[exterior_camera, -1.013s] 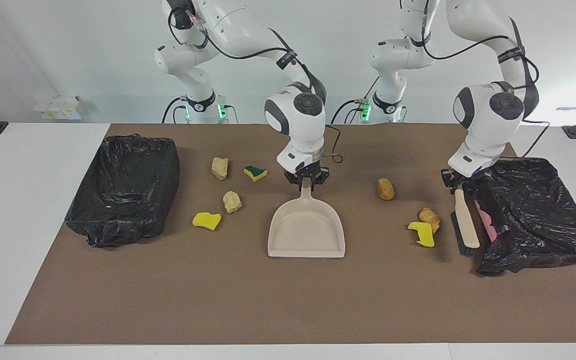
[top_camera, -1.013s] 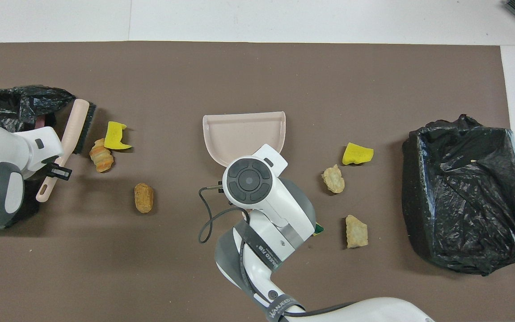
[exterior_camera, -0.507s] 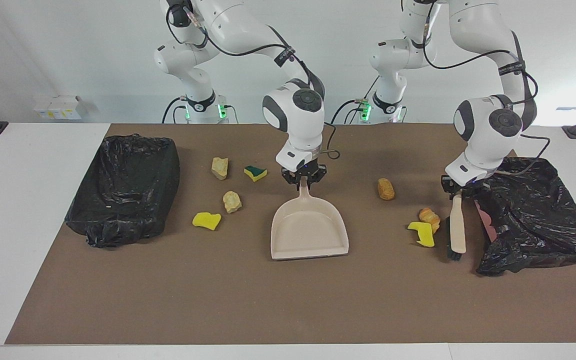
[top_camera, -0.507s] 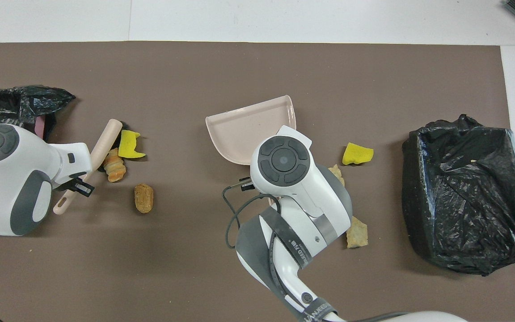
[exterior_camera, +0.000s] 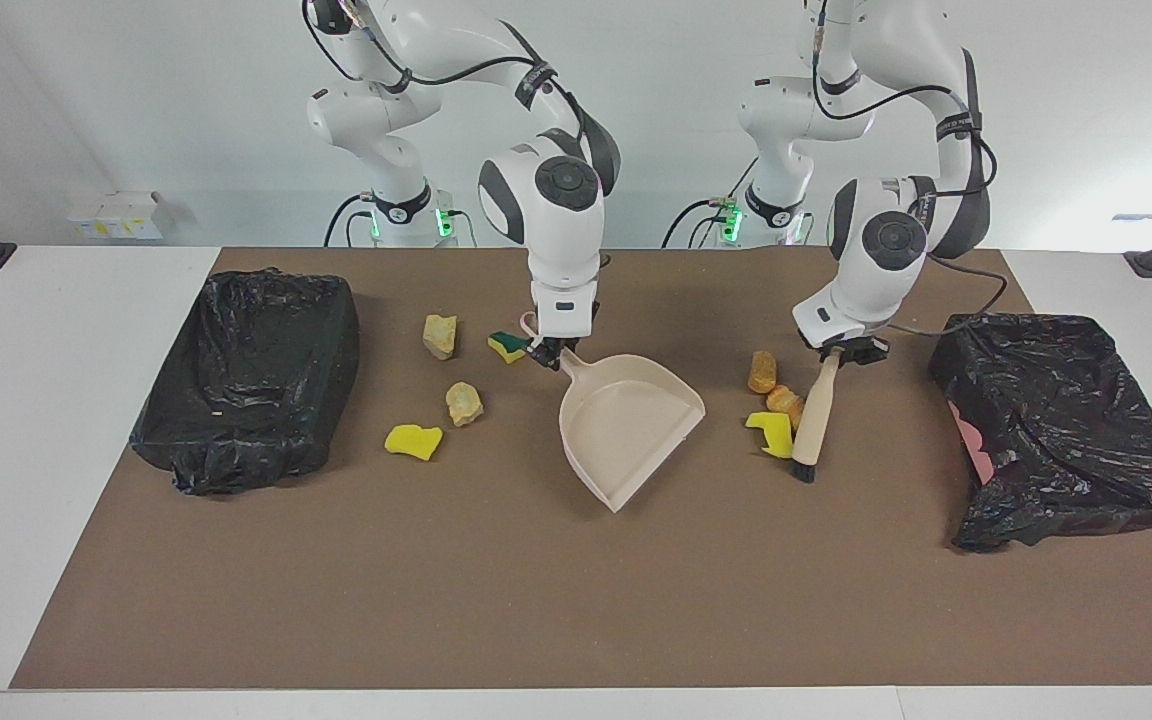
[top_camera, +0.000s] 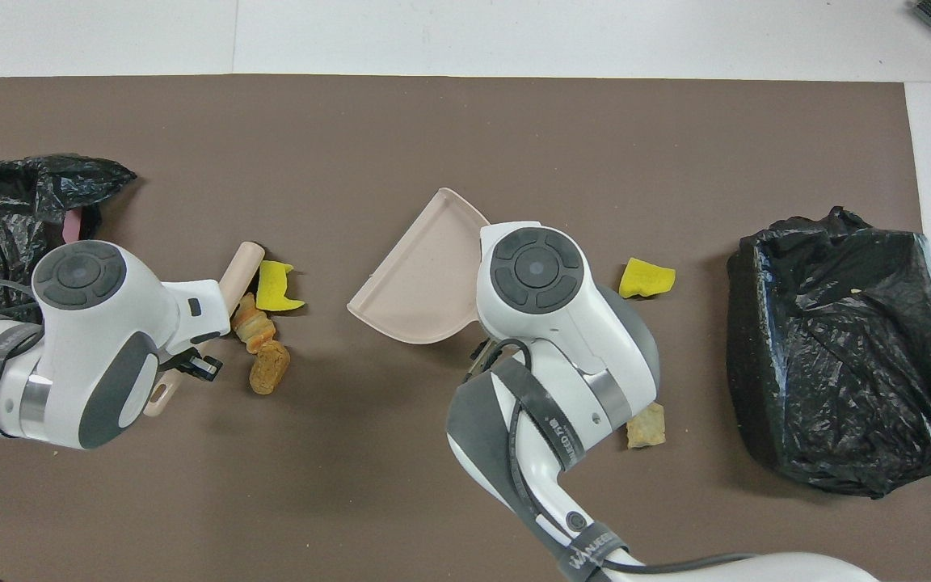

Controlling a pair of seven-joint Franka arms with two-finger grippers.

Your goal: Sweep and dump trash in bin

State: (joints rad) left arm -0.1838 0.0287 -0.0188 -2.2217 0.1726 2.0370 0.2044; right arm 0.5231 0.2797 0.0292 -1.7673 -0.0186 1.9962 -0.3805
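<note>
My right gripper is shut on the handle of the beige dustpan, whose mouth is turned toward the left arm's end of the table. My left gripper is shut on the handle of the beige brush. The brush head rests against a yellow sponge piece, an orange lump and a brown lump, bunched beside the dustpan. More trash lies toward the right arm's end: a green-and-yellow sponge, two tan lumps and a yellow sponge.
A bin lined with a black bag stands toward the right arm's end of the brown mat. Another black bag with something pink showing lies toward the left arm's end.
The left arm swept the brush toward the dustpan, pushing the yellow sponge and orange lump up against the brown lump. The right gripper turned the dustpan's mouth toward the brush.
</note>
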